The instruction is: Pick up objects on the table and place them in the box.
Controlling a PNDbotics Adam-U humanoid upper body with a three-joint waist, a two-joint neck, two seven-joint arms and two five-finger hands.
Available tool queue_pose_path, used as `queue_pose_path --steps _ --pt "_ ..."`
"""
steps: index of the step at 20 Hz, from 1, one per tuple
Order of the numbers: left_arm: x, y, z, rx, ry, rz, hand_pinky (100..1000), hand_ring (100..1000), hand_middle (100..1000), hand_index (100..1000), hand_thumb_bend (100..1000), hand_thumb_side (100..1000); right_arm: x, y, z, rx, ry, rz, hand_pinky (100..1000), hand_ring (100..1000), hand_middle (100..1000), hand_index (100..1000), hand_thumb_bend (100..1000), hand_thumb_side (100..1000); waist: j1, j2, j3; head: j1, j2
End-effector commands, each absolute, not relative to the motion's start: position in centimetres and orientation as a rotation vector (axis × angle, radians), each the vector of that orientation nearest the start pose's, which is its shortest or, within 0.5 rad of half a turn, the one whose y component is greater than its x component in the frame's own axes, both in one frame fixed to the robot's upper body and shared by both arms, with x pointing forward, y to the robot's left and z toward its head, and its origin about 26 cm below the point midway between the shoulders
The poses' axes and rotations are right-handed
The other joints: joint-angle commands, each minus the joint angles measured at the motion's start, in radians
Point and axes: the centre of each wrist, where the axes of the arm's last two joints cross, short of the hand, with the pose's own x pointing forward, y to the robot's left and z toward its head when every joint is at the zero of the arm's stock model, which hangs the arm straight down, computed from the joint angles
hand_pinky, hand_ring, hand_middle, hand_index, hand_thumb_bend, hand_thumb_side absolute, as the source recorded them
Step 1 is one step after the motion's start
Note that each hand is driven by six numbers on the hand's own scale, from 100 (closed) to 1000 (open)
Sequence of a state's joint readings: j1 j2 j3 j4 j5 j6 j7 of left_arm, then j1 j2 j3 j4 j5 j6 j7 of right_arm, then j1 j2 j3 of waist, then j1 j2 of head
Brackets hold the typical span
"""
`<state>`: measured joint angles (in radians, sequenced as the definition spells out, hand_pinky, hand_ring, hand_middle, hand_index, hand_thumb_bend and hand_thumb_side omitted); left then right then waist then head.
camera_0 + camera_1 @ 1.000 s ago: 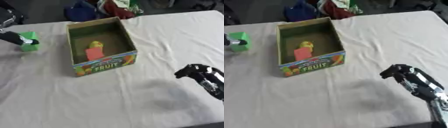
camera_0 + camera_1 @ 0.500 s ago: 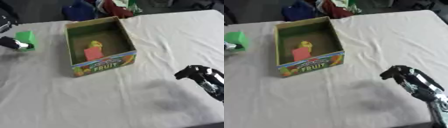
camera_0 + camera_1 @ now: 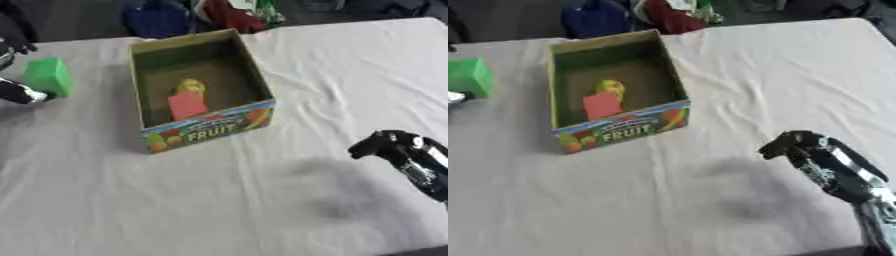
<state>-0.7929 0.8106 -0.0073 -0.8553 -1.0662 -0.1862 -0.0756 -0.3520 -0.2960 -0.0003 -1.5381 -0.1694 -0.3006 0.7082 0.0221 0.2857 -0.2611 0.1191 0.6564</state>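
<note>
Cloth (image 3: 262, 210), white and creased, covers the whole table under me. At the far left edge my left hand (image 3: 17, 93) sits just beside a green block (image 3: 48, 76), at its lower side; I cannot tell how its fingers are set, nor whether they touch the block. Right of the block stands the open cardboard fruit box (image 3: 208, 127), the word FRUIT printed on its near wall. Inside it lie a red block (image 3: 186, 105) and, just behind that, a yellow object (image 3: 191, 86). Far right, near the lower corner, my right hand (image 3: 798, 146) hangs over the cloth, fingers curled in, holding nothing.
</note>
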Motion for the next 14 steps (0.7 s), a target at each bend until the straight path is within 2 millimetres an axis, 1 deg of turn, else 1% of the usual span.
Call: queue_pose_path --steps 1,2,3,6,7,9,11,14 --pt "41.27 48.19 23.52 1.527 -1.118 -1.231 734 708 732 875 575 382 36.15 -28.52 11.46 0.373 -2.020 0.968 732 745 592 662 100 646 -0.002 -0.011 -0.004 -0.002 -0.016" --pt "41.30 48.16 23.47 1.530 -1.119 -1.230 733 706 730 873 569 371 36.16 -28.48 11.49 0.372 -2.021 0.968 732 745 592 662 100 647 -0.001 -0.009 -0.005 -0.002 -0.017" --pt "41.32 48.12 23.43 1.535 -1.121 -1.228 724 696 718 864 547 328 36.17 -28.46 11.51 0.371 -2.022 0.968 732 745 592 662 100 651 -0.001 -0.006 -0.007 -0.002 -0.018" --pt "41.44 47.90 23.20 1.553 -1.129 -1.226 706 669 685 829 500 258 36.18 -28.46 11.53 0.366 -2.022 0.969 732 745 592 662 100 656 0.001 0.000 -0.011 -0.002 -0.018" --pt "41.49 47.81 23.13 1.560 -1.132 -1.225 689 639 647 796 449 186 36.18 -28.45 11.54 0.366 -2.023 0.968 732 745 592 662 100 656 0.002 0.001 -0.012 -0.002 -0.017" --pt "41.57 47.65 22.99 1.574 -1.141 -1.222 662 591 588 743 373 102 36.18 -28.41 11.56 0.366 -2.024 0.967 732 745 592 661 100 654 0.003 0.002 -0.013 -0.002 -0.016" --pt "41.61 47.50 22.94 1.584 -1.155 -1.220 649 570 562 717 343 100 36.18 -28.42 11.55 0.367 -2.023 0.966 732 745 592 661 100 651 0.003 0.000 -0.013 -0.002 -0.016" --pt "41.63 47.26 23.19 1.586 -1.190 -1.215 643 561 549 708 326 100 36.15 -28.47 11.50 0.369 -2.022 0.961 732 745 592 661 100 641 0.003 -0.008 -0.010 -0.003 -0.014"
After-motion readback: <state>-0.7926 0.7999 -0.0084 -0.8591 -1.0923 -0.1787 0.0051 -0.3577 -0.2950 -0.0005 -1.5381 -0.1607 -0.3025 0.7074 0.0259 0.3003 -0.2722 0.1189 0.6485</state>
